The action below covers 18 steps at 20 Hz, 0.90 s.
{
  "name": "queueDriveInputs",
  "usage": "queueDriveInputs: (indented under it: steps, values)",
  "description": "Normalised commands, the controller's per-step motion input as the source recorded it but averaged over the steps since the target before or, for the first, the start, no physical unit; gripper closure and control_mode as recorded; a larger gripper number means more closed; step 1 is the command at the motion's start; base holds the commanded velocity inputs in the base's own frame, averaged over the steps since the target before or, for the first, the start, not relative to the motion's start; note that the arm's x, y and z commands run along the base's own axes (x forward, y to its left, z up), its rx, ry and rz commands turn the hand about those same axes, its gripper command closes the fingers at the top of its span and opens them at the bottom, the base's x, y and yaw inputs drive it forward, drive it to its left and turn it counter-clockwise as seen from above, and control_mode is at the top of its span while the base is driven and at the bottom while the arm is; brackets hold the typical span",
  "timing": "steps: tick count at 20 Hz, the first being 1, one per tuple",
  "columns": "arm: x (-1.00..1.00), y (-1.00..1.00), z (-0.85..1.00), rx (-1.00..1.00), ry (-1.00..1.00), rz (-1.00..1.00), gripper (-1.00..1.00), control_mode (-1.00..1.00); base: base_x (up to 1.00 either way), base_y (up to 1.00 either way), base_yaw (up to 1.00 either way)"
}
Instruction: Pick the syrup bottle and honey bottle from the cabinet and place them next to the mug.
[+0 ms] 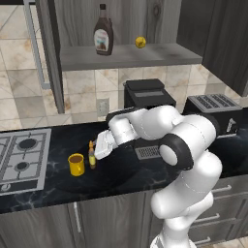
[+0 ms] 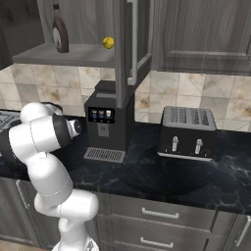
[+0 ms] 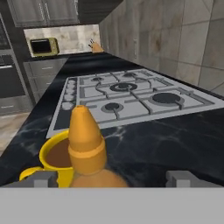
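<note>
I see the hand (image 3: 112, 178) spread wide, a fingertip on each side of the honey bottle (image 1: 91, 155) and not touching it. Honey bottle stands upright on the black tabletop (image 1: 121, 177), just beside the mug (image 1: 76, 164), on the mug's right in the left base view. In the hand view its orange cap sits right in front of the mug (image 3: 52, 157), stove (image 3: 127, 94) beyond. Syrup bottle (image 1: 103, 31) upright on the cabinet (image 1: 131, 55) shelf, small yellow ball (image 1: 140, 42) to its right. Coffee machine (image 2: 105, 125) and toaster (image 2: 188, 132) further along the tabletop.
</note>
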Motion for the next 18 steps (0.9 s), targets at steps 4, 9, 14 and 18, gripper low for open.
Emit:
queueDriveInputs:
  steps: [4, 9, 14, 18]
  values:
    - [-0.04, -0.08, 0.31, 0.0, -0.05, -0.02, -1.0, -1.0, 0.0, 0.0, 0.0]
    - [-0.12, -0.27, 0.54, 0.01, -0.11, -0.09, -1.0, -1.0, 0.0, 0.0, 0.0]
    - [-0.14, -0.37, 0.53, 0.03, -0.09, -0.12, -1.0, -1.0, 0.0, 0.0, 0.0]
    - [-0.17, -0.27, 0.46, 0.0, 0.0, -0.19, -1.0, -1.0, 0.0, 0.0, 0.0]
